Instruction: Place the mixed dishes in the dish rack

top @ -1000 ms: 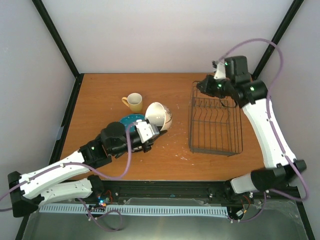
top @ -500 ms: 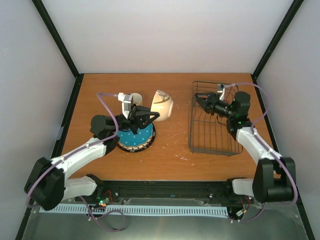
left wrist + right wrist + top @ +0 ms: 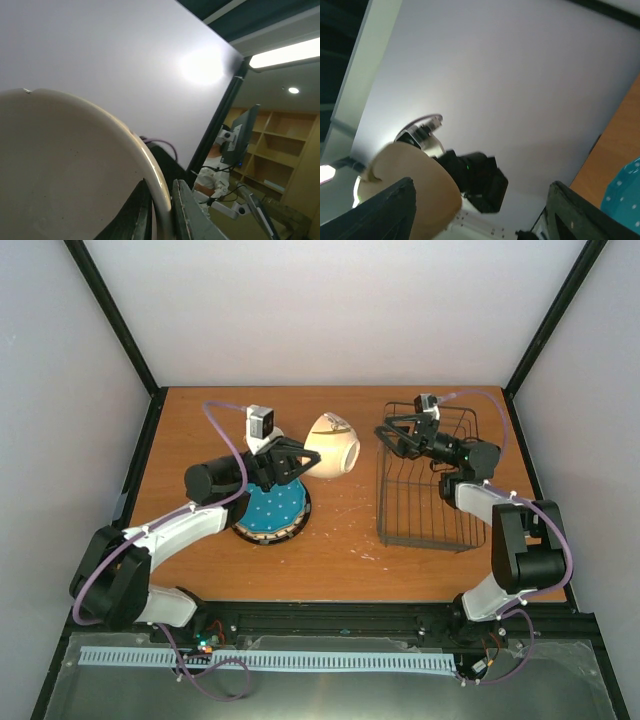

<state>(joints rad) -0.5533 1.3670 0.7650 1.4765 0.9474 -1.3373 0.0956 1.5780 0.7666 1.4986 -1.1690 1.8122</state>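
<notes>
While the two arm bases are sitting at the near edge of the table [image 3: 340, 560], the nearest dish is a teal plate with white dots [image 3: 272, 508]. It is lying flat on the left half of the wood, on top of a stack. The edge of another plate is showing beneath it, too small to make out the pattern.

Left arm is reaching over that stack from the near left. The left gripper [image 3: 305, 462] is clamping the rim of the cream-white bowl [image 3: 335, 444]. In the left wrist view the rim is passing between the two fingers [image 3: 185, 210], one inside the bowl and one outside. The bowl is being held tipped on its side, mouth toward the gripper, underside toward the right. It is hanging just beyond the plate stack, between the stack and the dish rack [image 3: 430, 505], and is outside the rack.

The rack is standing on the right half of the table, long side running near to far, its dark wire prongs upright.

At the rack's far left corner the right gripper [image 3: 386, 434] is hovering, pointing left toward the bowl. Its fingers are standing wide apart in the right wrist view, with nothing gripped between them. Whether it is touching the rack wire I cannot tell. Bowl and right gripper are near each other but apart.

Farthest back, the pale wall [image 3: 320, 320] is closing off the table.
</notes>
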